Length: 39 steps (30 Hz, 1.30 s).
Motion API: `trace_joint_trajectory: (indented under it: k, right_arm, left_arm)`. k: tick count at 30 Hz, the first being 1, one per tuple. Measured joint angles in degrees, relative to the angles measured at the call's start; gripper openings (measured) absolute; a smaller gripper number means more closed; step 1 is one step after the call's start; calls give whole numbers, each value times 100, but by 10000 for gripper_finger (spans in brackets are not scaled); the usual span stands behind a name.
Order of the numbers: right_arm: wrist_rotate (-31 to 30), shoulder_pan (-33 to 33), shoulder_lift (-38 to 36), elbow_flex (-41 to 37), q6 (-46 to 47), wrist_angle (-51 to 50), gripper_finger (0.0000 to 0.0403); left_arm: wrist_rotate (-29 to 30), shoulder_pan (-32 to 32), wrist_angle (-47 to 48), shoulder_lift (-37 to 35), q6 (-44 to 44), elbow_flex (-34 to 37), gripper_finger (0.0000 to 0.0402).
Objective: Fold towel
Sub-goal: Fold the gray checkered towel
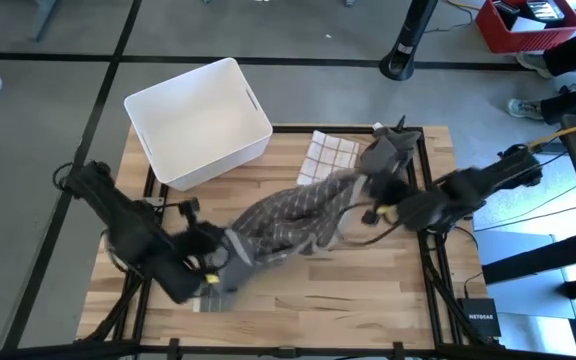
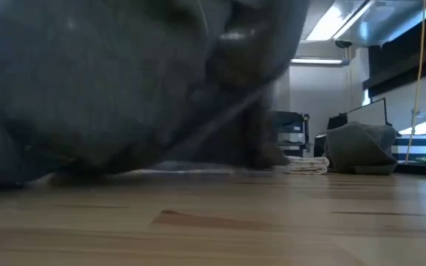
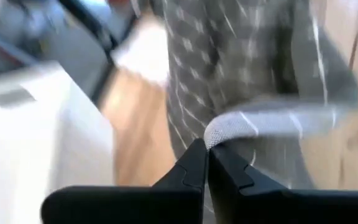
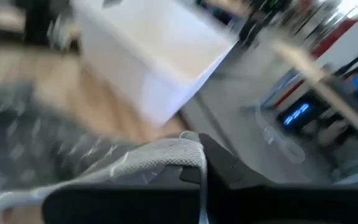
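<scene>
A grey towel with a pale line pattern spans between my two grippers above the wooden table. My left gripper is shut on the towel's near-left end, and my right gripper is shut on its far-right end. In the low view the towel is a dark blurred mass filling the left. Whether its lower part touches the boards I cannot tell. My left gripper pinches a hemmed edge of the towel between its two shut fingers. The cloth runs away from the fingertips toward the other arm. One layer or several does not show. My right gripper pinches a hemmed corner of the towel between its shut fingers. From there the cloth trails off slack toward the left arm.
A white bin stands at the table's far left corner. A white checked cloth and a crumpled grey cloth lie at the far edge, near my right gripper. The near right boards are bare.
</scene>
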State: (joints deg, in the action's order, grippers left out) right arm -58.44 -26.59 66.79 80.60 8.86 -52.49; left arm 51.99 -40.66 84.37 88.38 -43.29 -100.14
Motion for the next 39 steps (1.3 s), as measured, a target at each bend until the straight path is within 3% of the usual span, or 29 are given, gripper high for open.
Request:
trace_joint_trajectory:
  k: [7,13,19,23,27,31,34,39]
  right_arm:
    - [-639,0,-8,1877,-1883,654,1]
    - [-740,1,-5,2845,-3301,1451,1]
    - [-877,2,-33,3165,-3619,1451,1]
    - [-948,0,-42,3142,-2987,640,1]
    - [-348,0,27,2919,-564,-1599,1]
    - [-132,-2,64,1791,1490,-3019,1]
    - [359,0,22,638,2239,-3006,1]
    - [943,-6,-20,-1059,2542,-2070,1]
  left_arm:
    - [1569,11,-574,-649,2128,-1245,1]
    - [2781,11,-1980,-1086,4393,-1738,1]
    - [3143,13,-3058,-1424,5812,-1773,1]
    - [3045,9,-2988,-1478,5548,-1753,1]
    - [2263,-136,-2323,-1392,4488,-1565,1]
    - [1747,-161,-1665,-1176,3349,-1211,1]
    - [1540,-146,-1499,-967,2811,-917,1]
    - [1256,42,-1486,-522,2410,-449,1]
